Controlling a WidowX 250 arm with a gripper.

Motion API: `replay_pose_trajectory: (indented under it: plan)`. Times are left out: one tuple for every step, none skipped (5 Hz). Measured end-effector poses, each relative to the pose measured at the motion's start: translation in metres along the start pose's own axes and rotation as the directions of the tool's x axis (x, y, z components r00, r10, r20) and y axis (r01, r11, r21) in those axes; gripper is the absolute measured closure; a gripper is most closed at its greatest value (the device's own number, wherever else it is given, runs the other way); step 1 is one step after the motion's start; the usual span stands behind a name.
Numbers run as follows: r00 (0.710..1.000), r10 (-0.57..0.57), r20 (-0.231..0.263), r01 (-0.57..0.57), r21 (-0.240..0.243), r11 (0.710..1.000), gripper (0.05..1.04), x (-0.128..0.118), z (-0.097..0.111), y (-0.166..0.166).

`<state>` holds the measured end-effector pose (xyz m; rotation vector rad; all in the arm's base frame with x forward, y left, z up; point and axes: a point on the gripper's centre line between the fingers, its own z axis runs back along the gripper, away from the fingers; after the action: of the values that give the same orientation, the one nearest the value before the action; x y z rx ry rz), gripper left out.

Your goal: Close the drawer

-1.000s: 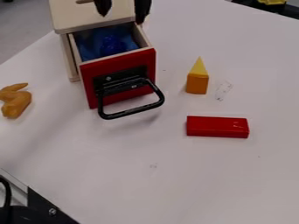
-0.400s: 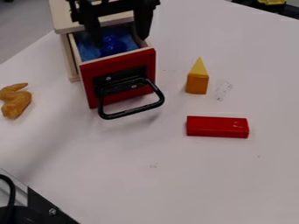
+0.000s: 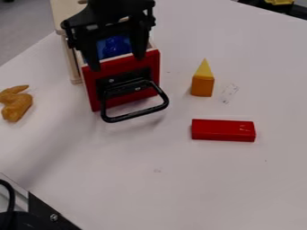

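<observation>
Pale and faintly marked, the bench (image 3: 180, 179) is running out past the view's lower and right edges, with grey floor (image 3: 24, 27) showing at upper left. Up top, the wooden cabinet (image 3: 71, 58) is losing its upper end to the frame, and the black tool (image 3: 117, 64) is covering much of the rest. Its two fingers are standing wide apart, gripping nothing, hanging down at the top edge of the drawer's red front; whether they're touching it, I can't tell. And the drawer (image 3: 90, 92) is sitting open, jutting toward the camera, its black loop handle (image 3: 135, 115) sticking out in front. Something blue (image 3: 115, 46) is peeking out inside, partly hidden, its shape hard to make out. Over at left, a tan-orange object (image 3: 17, 105) is lying cut off by the edge. Across to the right, an orange block (image 3: 203, 86) is standing with a yellow pointed top (image 3: 204, 69), and nearer the camera a red block (image 3: 223, 130) is lying flat. Down in the lower left corner, black equipment (image 3: 18, 222) is poking in, mostly cropped.
</observation>
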<state>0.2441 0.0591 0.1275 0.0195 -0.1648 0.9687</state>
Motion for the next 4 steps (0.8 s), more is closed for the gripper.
replay_pose_trajectory:
  plan:
    - [0.999,-0.030,-0.013,0.031,0.045,0.999,0.093,-0.001,-0.018,0.005]
    - [0.998,-0.055,-0.026,0.057,0.067,0.996,0.093,0.000,-0.036,0.005]
    - [0.998,-0.060,-0.037,0.063,0.089,0.994,0.093,0.001,-0.046,0.005]
    - [0.998,-0.054,-0.027,0.057,0.101,0.993,0.093,0.010,-0.052,-0.001]
